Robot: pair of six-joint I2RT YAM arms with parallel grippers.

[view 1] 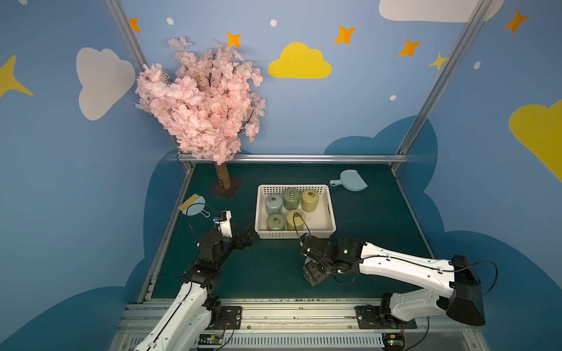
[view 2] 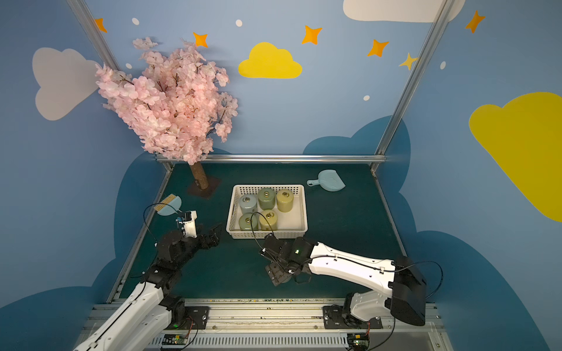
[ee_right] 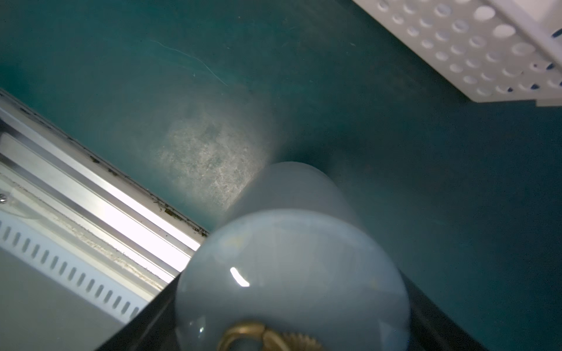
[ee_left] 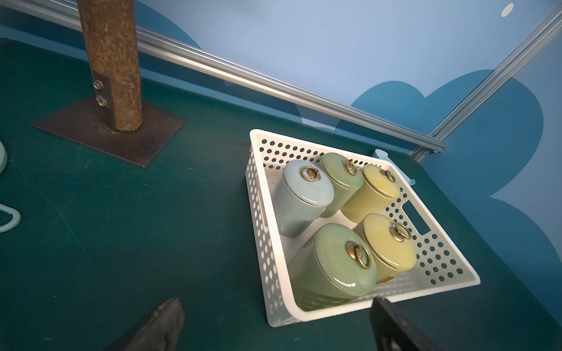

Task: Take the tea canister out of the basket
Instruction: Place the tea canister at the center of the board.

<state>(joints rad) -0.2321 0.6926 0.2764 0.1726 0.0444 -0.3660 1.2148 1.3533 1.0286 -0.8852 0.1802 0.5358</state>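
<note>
Step in hand: set-down. Right jaws, spread wide, clamp the canister (ee_right: 292,273) by its sides. It is clear of the basket (view 1: 273,234), low over the desk (view 1: 258,273) just in front of it. Left jaws stand fully apart, empty. Next move: lower the canister upright, release it, and withdraw without tipping it.

White arm shells (view 1: 404,267), black joints (view 1: 209,243), looping black cables (view 1: 496,273), green indicator light (view 1: 345,251).
</note>
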